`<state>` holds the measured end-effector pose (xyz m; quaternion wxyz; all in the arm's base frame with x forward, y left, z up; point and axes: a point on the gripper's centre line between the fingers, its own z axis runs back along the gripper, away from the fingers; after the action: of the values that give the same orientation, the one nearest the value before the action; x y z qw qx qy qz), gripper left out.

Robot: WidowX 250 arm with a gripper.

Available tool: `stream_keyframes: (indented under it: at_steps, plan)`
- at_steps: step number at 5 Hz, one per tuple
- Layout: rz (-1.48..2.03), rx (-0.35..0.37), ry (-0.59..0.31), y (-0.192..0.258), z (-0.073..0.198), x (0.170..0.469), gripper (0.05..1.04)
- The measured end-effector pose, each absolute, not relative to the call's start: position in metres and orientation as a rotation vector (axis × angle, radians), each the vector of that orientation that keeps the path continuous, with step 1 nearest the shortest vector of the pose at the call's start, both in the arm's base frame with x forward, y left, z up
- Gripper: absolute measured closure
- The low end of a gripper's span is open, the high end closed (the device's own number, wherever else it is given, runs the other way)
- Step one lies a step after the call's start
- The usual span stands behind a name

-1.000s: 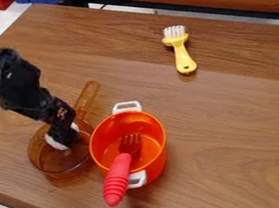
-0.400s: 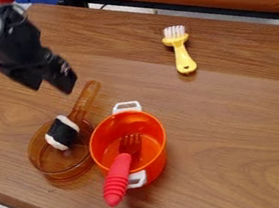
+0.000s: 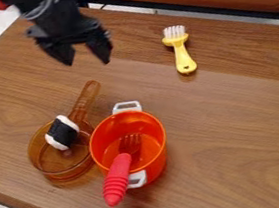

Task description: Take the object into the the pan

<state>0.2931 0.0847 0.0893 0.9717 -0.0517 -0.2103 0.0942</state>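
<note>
Roll (image 3: 62, 133) sits inside the pan (image 3: 59, 163), spread claw (image 3: 87, 63) beyond it, so placing looks finished and only retreat remains.

One camera looks down at a slant on the table (image 3: 241, 123).
</note>
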Motion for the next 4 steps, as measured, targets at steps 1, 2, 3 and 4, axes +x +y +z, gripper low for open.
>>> stream_keyframes:
  at_steps: [1,2,3,4]
  plan:
    - [0.258,-0.064,-0.416,0.070,0.087,0.314,0.084]
    - [0.303,-0.060,-0.419,0.055,0.088,0.336,0.084]
    - [0.329,-0.063,-0.427,0.030,0.087,0.342,0.084]
    - [0.314,-0.049,-0.377,-0.010,0.080,0.347,0.084]
